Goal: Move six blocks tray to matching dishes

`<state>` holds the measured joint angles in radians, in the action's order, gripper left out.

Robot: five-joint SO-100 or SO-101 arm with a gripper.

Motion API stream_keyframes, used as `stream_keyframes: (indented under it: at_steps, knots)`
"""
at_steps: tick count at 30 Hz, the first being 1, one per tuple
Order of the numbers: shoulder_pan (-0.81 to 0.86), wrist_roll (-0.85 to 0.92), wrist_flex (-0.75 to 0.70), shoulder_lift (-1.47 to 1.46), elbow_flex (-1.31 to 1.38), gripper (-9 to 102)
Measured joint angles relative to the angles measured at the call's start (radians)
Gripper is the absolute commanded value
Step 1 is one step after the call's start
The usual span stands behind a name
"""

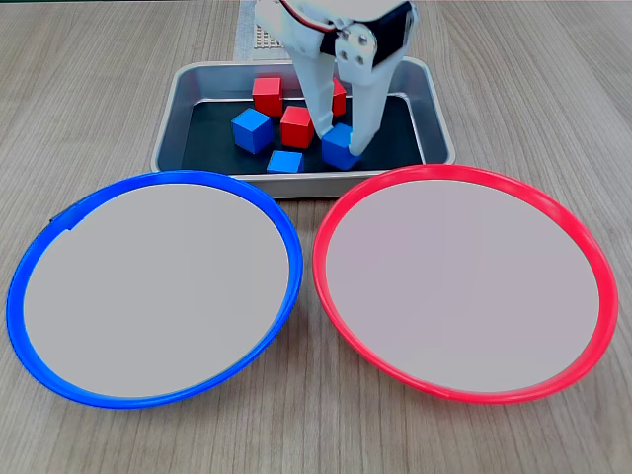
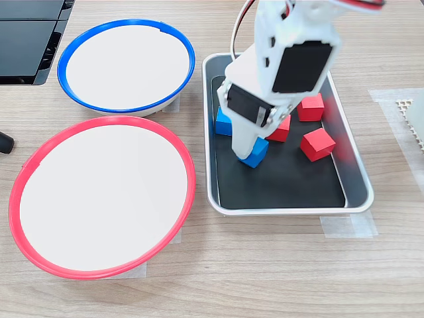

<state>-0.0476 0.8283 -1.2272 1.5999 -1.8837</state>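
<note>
The silver tray (image 1: 174, 117) (image 2: 285, 187) holds red and blue blocks. In a fixed view three red blocks (image 1: 267, 95) (image 1: 296, 125) (image 1: 340, 97) and two loose blue blocks (image 1: 251, 130) (image 1: 284, 161) lie on its black floor. My gripper (image 1: 343, 141) (image 2: 248, 151) reaches down into the tray, its white fingers (image 1: 320, 111) pressed on both sides of a third blue block (image 1: 339, 148) (image 2: 255, 155), which looks to rest on the floor. The blue-rimmed dish (image 1: 148, 286) (image 2: 126, 63) and red-rimmed dish (image 1: 464, 286) (image 2: 99, 199) hold nothing.
A white mesh mat (image 1: 255, 30) (image 2: 414, 119) lies beyond the tray. A black device (image 2: 26, 40) sits at the table's edge near the blue dish. The dishes almost touch each other and the tray's front wall. Tape (image 2: 344, 226) holds the tray.
</note>
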Motion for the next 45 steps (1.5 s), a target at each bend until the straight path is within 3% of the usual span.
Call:
stream_keyframes:
  at_steps: [4,7,14,17,19,21,23,28,31,35,42,45]
  knots:
    - [0.021,0.048,-0.129,0.149,0.095,0]
    - [0.104,0.078,-0.123,0.160,0.213,0]
    - [0.253,0.137,0.150,-0.141,0.446,0]
    - [0.270,0.215,0.252,-0.288,0.488,17]
    - [0.290,0.282,0.285,-0.342,0.494,20]
    - [0.301,0.339,0.298,-0.362,0.495,18]
    - [0.295,0.365,0.295,-0.362,0.497,4]
    - [0.293,0.489,0.144,-0.273,0.497,1]
    - [0.270,0.615,-0.021,-0.137,0.468,2]
    - [0.267,0.756,-0.147,0.048,0.310,13]
    - [0.224,0.818,-0.064,0.115,0.040,18]
    - [0.219,0.807,0.064,0.064,-0.023,19]
